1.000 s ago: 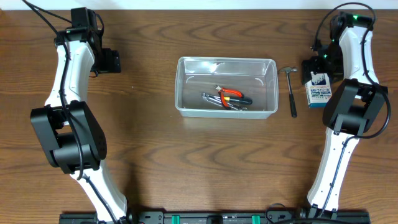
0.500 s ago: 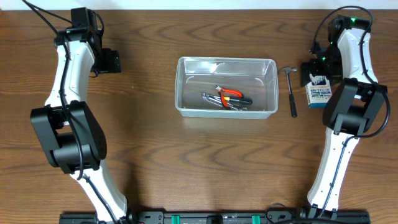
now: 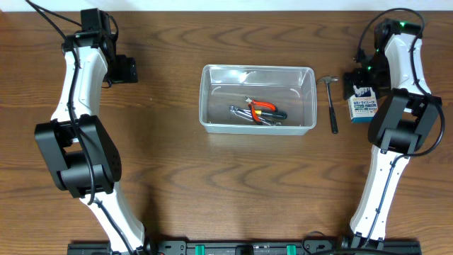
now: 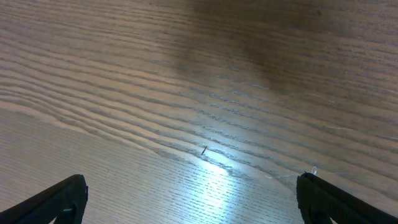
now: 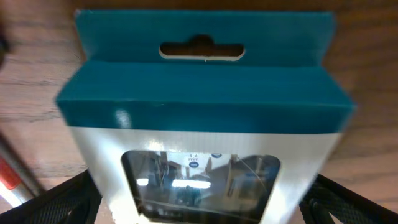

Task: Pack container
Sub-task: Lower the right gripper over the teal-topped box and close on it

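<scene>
The container (image 3: 212,99), a clear plastic tub, sits at the table's middle with orange-handled pliers (image 3: 263,108) and other metal tools in it. My right gripper (image 3: 361,83) is open over the far end of a blue-and-white box (image 3: 362,108) that lies right of the tub. In the right wrist view that box (image 5: 205,99) fills the frame between the spread fingers (image 5: 59,202) of the right gripper (image 5: 205,208). My left gripper (image 3: 129,69) hangs open at the far left. In its own view the left gripper (image 4: 196,202) has only bare wood between its jaws.
A small hammer (image 3: 331,105) lies between the tub and the box, its head toward the far edge. The wooden table (image 3: 212,184) stretches toward both arm bases at the front.
My right gripper has shifted slightly down above the box. The left arm, the tub and the hammer have not moved.
</scene>
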Action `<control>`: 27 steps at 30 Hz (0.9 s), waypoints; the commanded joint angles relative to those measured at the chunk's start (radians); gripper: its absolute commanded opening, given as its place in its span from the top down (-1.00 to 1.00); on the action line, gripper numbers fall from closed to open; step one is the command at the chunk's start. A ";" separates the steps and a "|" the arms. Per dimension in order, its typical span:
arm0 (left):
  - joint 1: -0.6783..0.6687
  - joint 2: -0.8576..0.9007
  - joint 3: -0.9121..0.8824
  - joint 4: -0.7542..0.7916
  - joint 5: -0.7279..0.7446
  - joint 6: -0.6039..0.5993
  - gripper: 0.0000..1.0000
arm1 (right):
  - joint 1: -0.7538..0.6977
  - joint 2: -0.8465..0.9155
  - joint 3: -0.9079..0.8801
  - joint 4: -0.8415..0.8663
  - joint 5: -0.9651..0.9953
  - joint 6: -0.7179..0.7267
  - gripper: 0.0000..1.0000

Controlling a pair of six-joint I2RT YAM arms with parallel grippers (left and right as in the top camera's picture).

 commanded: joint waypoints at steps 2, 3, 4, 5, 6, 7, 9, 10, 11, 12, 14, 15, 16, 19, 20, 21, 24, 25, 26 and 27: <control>0.001 0.018 -0.004 -0.003 -0.015 -0.002 -0.96 | -0.005 0.017 -0.041 0.009 0.008 -0.002 -0.99; 0.001 0.018 -0.004 -0.003 -0.015 -0.002 -0.96 | -0.005 0.017 -0.049 0.010 0.008 -0.002 -0.99; 0.001 0.018 -0.004 -0.003 -0.015 -0.002 -0.96 | -0.005 0.017 -0.053 0.010 0.008 -0.002 -0.98; 0.001 0.018 -0.004 -0.003 -0.015 -0.002 -0.96 | -0.005 0.017 -0.054 0.010 0.008 -0.002 -0.99; 0.001 0.018 -0.004 -0.003 -0.015 -0.002 -0.96 | -0.005 0.017 -0.054 0.010 0.008 -0.002 -0.99; 0.001 0.018 -0.004 -0.003 -0.015 -0.002 -0.96 | -0.005 0.017 -0.054 0.011 0.008 -0.002 -0.98; 0.001 0.018 -0.004 -0.003 -0.015 -0.002 -0.96 | -0.005 0.017 -0.054 0.011 0.010 -0.002 -0.98; 0.001 0.018 -0.004 -0.003 -0.015 -0.002 -0.96 | -0.005 0.017 -0.054 0.011 0.011 -0.001 -0.99; 0.001 0.018 -0.004 -0.003 -0.015 -0.002 -0.96 | -0.005 0.017 -0.054 0.011 0.011 -0.001 -0.98; 0.001 0.018 -0.004 -0.003 -0.015 -0.002 -0.96 | -0.004 0.017 -0.054 0.012 0.011 -0.001 -0.98; 0.001 0.018 -0.004 -0.003 -0.015 -0.002 -0.96 | -0.004 0.017 -0.054 0.014 0.011 -0.001 -0.98; 0.001 0.018 -0.004 -0.003 -0.015 -0.002 -0.96 | -0.004 0.017 -0.054 0.014 0.011 -0.001 -0.96; 0.001 0.018 -0.004 -0.003 -0.015 -0.002 -0.96 | -0.004 0.017 -0.054 0.013 0.011 -0.001 -0.93; 0.001 0.018 -0.004 -0.003 -0.015 -0.002 -0.96 | -0.004 0.017 -0.054 0.016 0.011 0.000 -0.85; 0.001 0.018 -0.004 -0.003 -0.015 -0.002 -0.96 | -0.004 0.017 -0.054 0.018 0.010 0.004 -0.85; 0.001 0.018 -0.004 -0.003 -0.015 -0.002 -0.96 | -0.003 0.017 -0.054 0.019 0.008 0.007 -0.84; 0.001 0.018 -0.004 -0.003 -0.015 -0.002 -0.96 | -0.002 0.017 -0.053 0.022 0.003 0.007 -0.81; 0.001 0.018 -0.004 -0.003 -0.015 -0.002 -0.96 | -0.002 0.017 -0.053 0.023 0.003 0.007 -0.79; 0.001 0.018 -0.004 -0.003 -0.015 -0.002 -0.97 | -0.001 0.017 -0.053 0.023 0.001 0.008 -0.77; 0.001 0.018 -0.004 -0.003 -0.015 -0.002 -0.96 | -0.001 0.017 -0.053 0.025 -0.001 0.011 -0.74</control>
